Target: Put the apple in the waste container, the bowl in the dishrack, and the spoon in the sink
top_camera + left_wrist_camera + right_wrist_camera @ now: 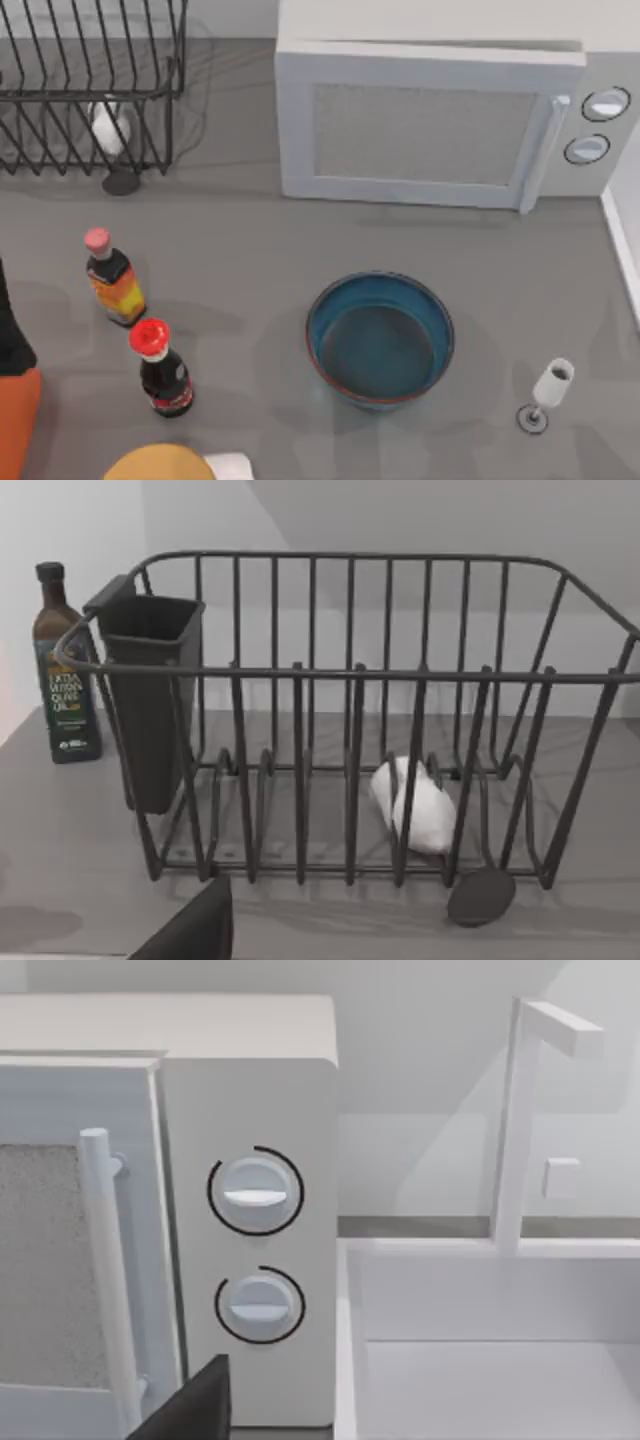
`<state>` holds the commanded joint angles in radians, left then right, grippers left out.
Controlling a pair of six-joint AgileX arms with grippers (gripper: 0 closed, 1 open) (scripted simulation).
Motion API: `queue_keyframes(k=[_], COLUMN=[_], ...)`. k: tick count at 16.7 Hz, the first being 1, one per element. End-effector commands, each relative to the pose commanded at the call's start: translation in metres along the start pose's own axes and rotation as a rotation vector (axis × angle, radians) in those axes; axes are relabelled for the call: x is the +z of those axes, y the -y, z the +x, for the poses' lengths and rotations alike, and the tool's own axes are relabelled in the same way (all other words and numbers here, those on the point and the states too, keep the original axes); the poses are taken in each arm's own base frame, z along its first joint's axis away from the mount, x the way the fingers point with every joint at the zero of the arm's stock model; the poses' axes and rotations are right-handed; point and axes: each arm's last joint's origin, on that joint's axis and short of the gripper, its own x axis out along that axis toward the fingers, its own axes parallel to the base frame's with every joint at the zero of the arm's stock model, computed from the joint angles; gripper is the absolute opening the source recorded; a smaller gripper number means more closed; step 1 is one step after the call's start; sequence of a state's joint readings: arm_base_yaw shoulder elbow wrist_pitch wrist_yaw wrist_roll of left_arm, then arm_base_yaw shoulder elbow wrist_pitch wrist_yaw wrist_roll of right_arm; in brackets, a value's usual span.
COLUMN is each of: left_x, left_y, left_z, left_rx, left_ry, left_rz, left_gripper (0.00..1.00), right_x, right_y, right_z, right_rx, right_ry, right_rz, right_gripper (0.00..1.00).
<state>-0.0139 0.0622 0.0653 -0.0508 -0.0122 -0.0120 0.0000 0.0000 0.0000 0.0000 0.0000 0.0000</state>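
Note:
The bowl [380,340], teal-blue inside with a reddish-brown rim, stands upright and alone on the grey counter in front of the microwave. The black wire dishrack [90,90] sits at the back left; the left wrist view faces the dishrack [350,670] from close by. The white sink [490,1360] with its tap lies right of the microwave, and the sink's rim [622,240] runs along the top view's right edge. A dark part of my left gripper [190,925] shows at the wrist picture's edge, as does my right gripper [190,1400]. Apple, spoon and waste container are out of view.
A white microwave [430,120] fills the back. Two bottles [113,278] [160,368] stand at the left, and a wine glass [545,393] at the right. A white object on a dark foot [415,805] lies in the rack, beside a black cup holder [150,690]. An oil bottle [62,665] stands by the rack.

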Motion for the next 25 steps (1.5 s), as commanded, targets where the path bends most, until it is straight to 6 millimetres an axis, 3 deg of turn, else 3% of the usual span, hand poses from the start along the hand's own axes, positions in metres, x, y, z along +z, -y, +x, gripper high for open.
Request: queue_keyframes(k=[4,8,11,14,16,19,22,25], left_x=[0.042,0.108,0.154,0.178,0.177,0.154,0.117,0.083], left_y=[0.012,0.038,0.077,0.139,0.188,0.263,0.325,0.366], left_z=[0.005,0.034,0.077,0.127,0.155,0.182,0.187,0.180], left_rx=[-0.093,-0.193,-0.244,-0.257,-0.241,-0.188,-0.117,-0.053], left_ry=[-0.173,-0.436,-0.671,-0.914,-1.064,-1.255,-1.392,-1.477], left_rz=[-0.084,-0.173,-0.216,-0.222,-0.204,-0.151,-0.082,-0.020], left_gripper=[1.00,1.00,1.00,1.00,1.00,1.00,1.00,1.00], right_x=[0.000,0.000,0.000,0.000,0.000,0.000,0.000,0.000], right_y=[0.000,0.000,0.000,0.000,0.000,0.000,0.000,0.000], right_z=[0.000,0.000,0.000,0.000,0.000,0.000,0.000,0.000], right_rx=[0.000,0.000,0.000,0.000,0.000,0.000,0.000,0.000], right_ry=[0.000,0.000,0.000,0.000,0.000,0.000,0.000,0.000], right_rz=[0.000,0.000,0.000,0.000,0.000,0.000,0.000,0.000], right_gripper=[1.00,1.00,1.00,1.00,1.00,1.00,1.00,1.00])
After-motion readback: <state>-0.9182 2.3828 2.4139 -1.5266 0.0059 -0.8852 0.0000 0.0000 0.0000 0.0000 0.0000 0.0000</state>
